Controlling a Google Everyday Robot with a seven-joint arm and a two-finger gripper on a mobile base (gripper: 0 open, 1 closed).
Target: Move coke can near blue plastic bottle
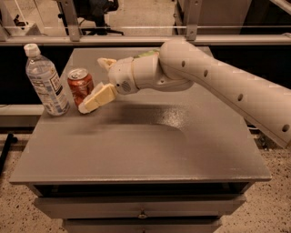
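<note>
The coke can [80, 85], red-orange with a silver top, stands upright on the grey table [145, 145] at its left side. The blue plastic bottle [45, 82], clear with a white cap and a labelled band, stands upright just left of the can, with a small gap between them. My gripper [92, 85] reaches in from the right and is open. Its near finger [97, 98] lies along the can's front right side. Its far finger [106, 63] sits behind and to the right of the can.
My white arm [218, 86] crosses the right and back of the table. A drawer front [141, 209] is below the table's near edge. A metal rail [136, 38] runs behind the table, with a dark chair base [97, 13] on the floor beyond.
</note>
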